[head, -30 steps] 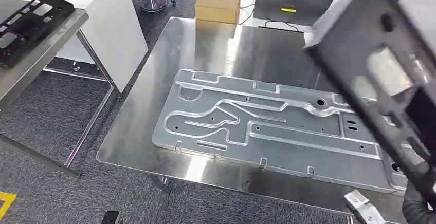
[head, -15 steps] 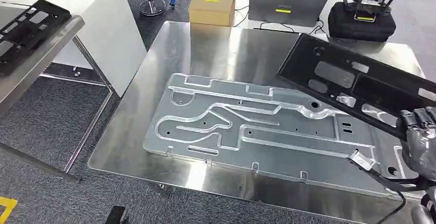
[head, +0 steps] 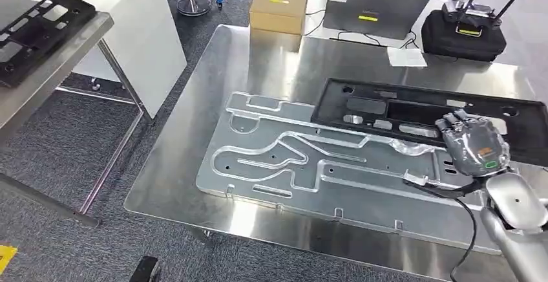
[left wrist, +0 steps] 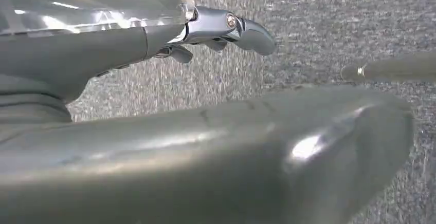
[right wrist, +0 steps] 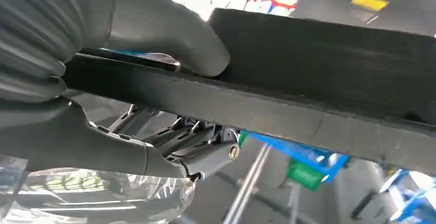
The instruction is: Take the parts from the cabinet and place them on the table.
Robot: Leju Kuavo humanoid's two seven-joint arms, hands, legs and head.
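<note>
A long black plastic frame part (head: 388, 109) lies almost flat over the back right of the steel table (head: 284, 68). Its near edge overlaps a large stamped aluminium plate (head: 310, 159). My right hand (head: 475, 143) grips the frame's near rim. In the right wrist view the thumb (right wrist: 169, 39) presses on top of the black part (right wrist: 334, 80), with the fingers underneath. A second black frame part (head: 32, 26) lies on the metal cabinet shelf (head: 64, 62) at the far left. My left hand (left wrist: 154, 131) hangs over grey carpet, fingers apart and holding nothing.
Along the table's far edge stand a cardboard box (head: 279, 7), a grey laptop (head: 368, 10) and a black case with a remote controller (head: 462, 33). A paper slip (head: 407, 57) lies in front of them. A white panel (head: 142, 30) stands between shelf and table.
The black frame has swung down from a steep tilt close to the camera to nearly flat over the table, still in my right hand. The camera has shifted slightly.
</note>
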